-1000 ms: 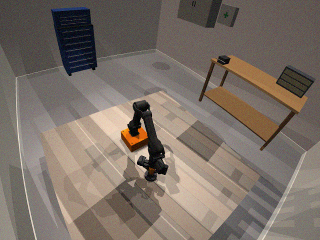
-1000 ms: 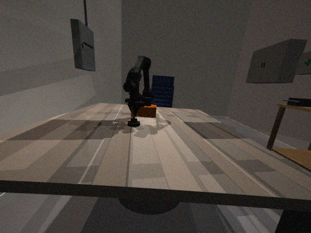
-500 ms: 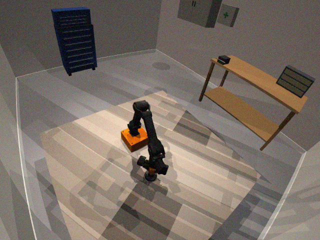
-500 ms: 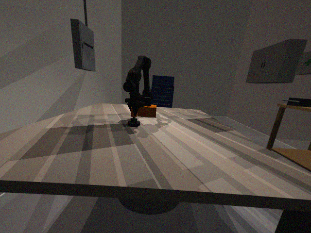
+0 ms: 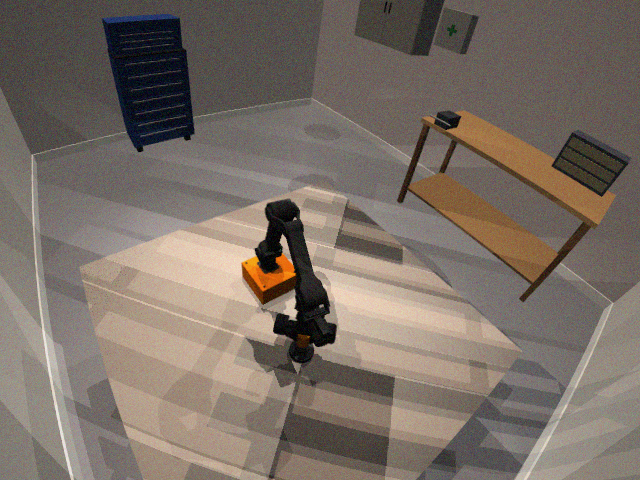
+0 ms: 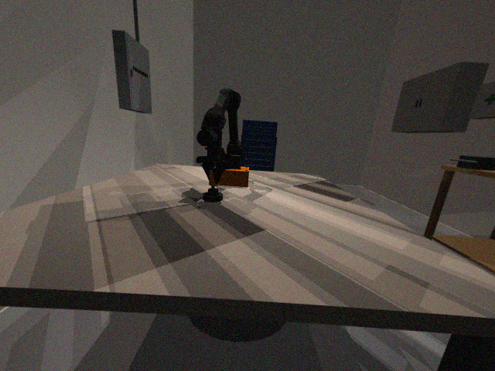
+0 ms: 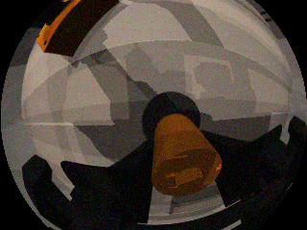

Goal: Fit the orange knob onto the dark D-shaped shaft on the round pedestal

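Observation:
The orange knob (image 5: 303, 340) (image 7: 184, 149) is held upright between the fingers of my gripper (image 5: 303, 338) (image 7: 176, 138), which is shut on it. The round dark pedestal (image 5: 301, 356) (image 6: 212, 196) (image 7: 170, 99) stands on the table directly below. In the exterior view a short dark stub shows above the pedestal and a gap separates the fingers from its base, so the knob is not down on the pedestal. The wrist view shows the knob in front of the pedestal's middle, hiding the shaft. The flat sides cannot be seen, nor whether the shaft's tip is inside the hole.
The orange block (image 5: 278, 284) (image 6: 238, 177) (image 7: 85, 26) under the arm's base stands behind the pedestal. A wooden workbench (image 5: 511, 155), a blue drawer cabinet (image 5: 152, 82) and wall cabinets stand or hang beyond the table. Striped shadows cross the table top (image 5: 196, 330) (image 6: 319, 255).

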Tool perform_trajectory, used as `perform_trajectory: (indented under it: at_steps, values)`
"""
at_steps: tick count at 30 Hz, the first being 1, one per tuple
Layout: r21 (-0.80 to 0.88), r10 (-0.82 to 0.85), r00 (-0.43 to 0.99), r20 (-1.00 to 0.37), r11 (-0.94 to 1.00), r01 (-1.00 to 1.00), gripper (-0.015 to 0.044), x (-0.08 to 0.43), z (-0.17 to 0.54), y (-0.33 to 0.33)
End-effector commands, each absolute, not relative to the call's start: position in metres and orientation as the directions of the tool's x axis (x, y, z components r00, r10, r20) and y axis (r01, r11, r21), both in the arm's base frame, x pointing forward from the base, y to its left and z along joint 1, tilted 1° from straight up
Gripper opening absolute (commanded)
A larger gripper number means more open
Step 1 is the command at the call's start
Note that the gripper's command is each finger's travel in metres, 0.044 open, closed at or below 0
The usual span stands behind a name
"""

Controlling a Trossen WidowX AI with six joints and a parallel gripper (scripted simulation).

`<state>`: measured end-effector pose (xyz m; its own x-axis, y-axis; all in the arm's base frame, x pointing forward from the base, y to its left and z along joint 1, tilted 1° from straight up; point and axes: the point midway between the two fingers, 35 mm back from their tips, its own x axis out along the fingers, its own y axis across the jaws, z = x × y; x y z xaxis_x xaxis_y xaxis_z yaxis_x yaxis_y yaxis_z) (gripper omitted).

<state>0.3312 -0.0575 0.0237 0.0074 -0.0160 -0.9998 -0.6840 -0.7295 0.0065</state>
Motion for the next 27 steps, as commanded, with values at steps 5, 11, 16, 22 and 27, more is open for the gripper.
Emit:
perform_trajectory:
  at_steps: [5,11,16,22,27]
  values:
    - [0.006,-0.018,0.011,-1.0,-0.737,-0.676,0.0,0.334,0.0235,-0.0583]
    - [0.006,-0.018,0.011,-1.0,-0.737,-0.676,0.0,0.3366,0.0258,-0.0591]
    - [0.006,-0.018,0.011,-1.0,-0.737,-0.676,0.0,0.3363,0.0224,-0.0591]
    - [0.006,-0.018,0.011,-1.0,-0.737,-0.676,0.0,0.3348,0.0216,-0.0587]
    - [0.006,-0.018,0.011,-1.0,-0.737,-0.676,0.0,0.3327,0.0209,-0.0583]
